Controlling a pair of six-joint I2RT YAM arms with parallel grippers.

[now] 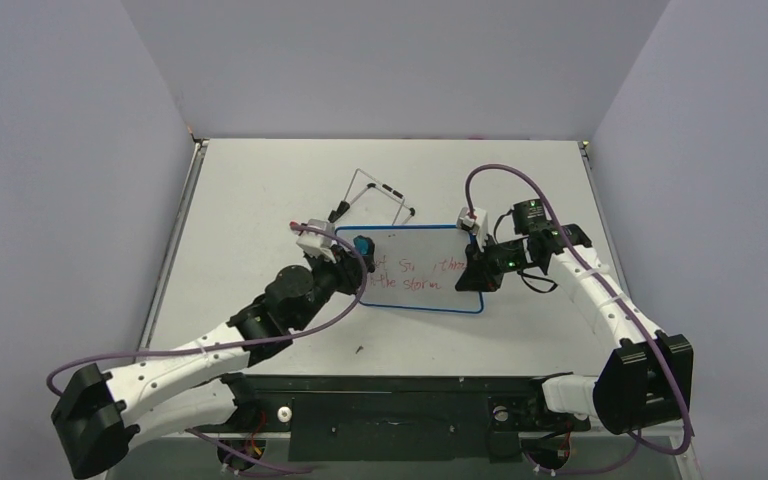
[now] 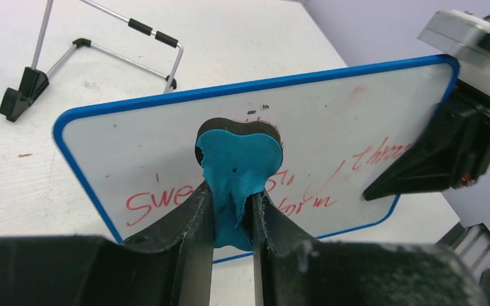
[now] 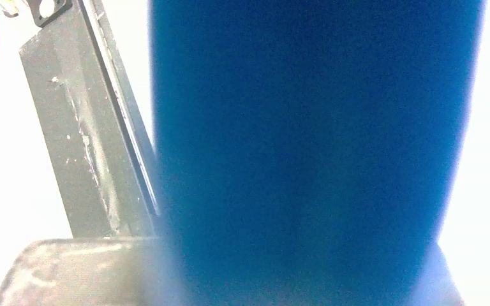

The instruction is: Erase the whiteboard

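Note:
The whiteboard [image 1: 425, 272] has a blue rim and two lines of red handwriting; it also shows in the left wrist view [image 2: 338, 121]. My left gripper [image 1: 358, 256] is shut on the blue-black eraser [image 1: 364, 246], which is held off the board. My right gripper [image 1: 480, 268] is shut on the board's right edge, its black finger lying over the rim [image 2: 434, 159]. In the right wrist view the blurred blue rim [image 3: 312, 153] fills the frame beside one finger [image 3: 83, 140].
The black wire stand [image 1: 375, 198] stands apart behind the board, also in the left wrist view [image 2: 102, 57]. A small dark speck [image 1: 360, 350] lies on the table in front. Grey walls close the table on three sides.

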